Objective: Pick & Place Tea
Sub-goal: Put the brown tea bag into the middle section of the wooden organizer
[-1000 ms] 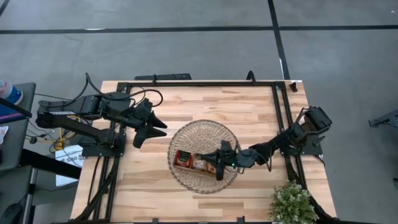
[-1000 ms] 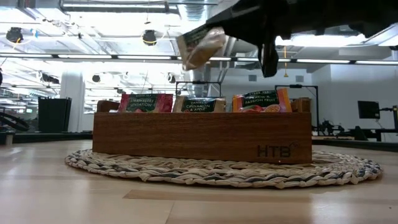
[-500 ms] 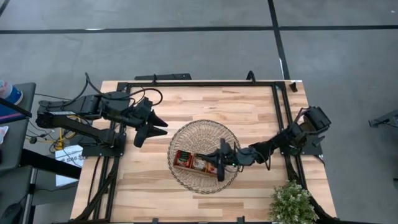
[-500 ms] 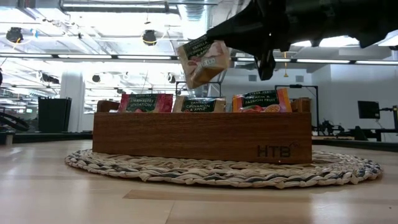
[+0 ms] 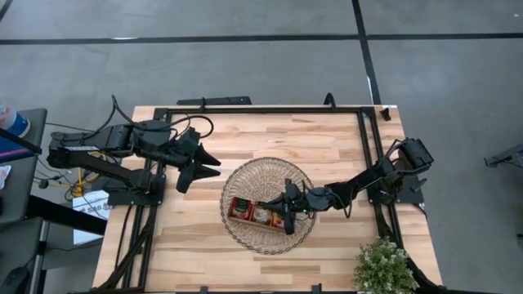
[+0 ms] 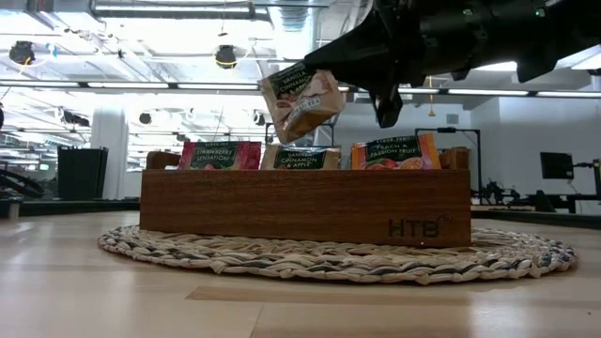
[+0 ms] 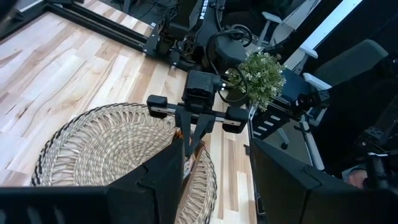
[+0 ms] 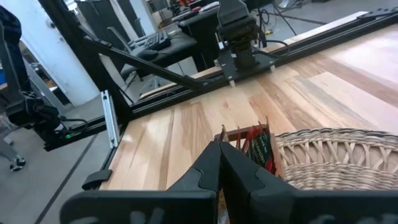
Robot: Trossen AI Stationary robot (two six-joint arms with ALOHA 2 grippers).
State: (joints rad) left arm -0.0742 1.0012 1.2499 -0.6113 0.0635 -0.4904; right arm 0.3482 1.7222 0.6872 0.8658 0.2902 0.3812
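Taking the round, coiled wicker basket [image 5: 265,167] as the landmark, the left gripper [image 5: 198,166] hangs just off its left rim above the pale, streaky wooden table [image 5: 327,147], its two dark, tapered fingers spread with nothing between them.

Inside the basket sits the brown three-compartment wooden tray [image 6: 305,207], smooth-sided with letters cut into its right end. Only the low view shows its contents face-on: a red tea sachet [image 6: 220,155] in the left compartment, a pale one [image 6: 300,158] in the middle and an orange one [image 6: 394,152] on the right, all upright with dark label bands. From above they read only as small coloured patches.

The right gripper [image 5: 285,211] reaches in over the tray from the basket's right side. The low view reveals what the overhead one hides: its fingers are pressed together on a corner of a pale, flat, square tea sachet [image 6: 301,91], which hangs tilted in the air above the tray's middle compartment, clear of the standing sachets.

Off the basket's lower right, at the table's corner, stands a small bushy green plant [image 5: 384,266].
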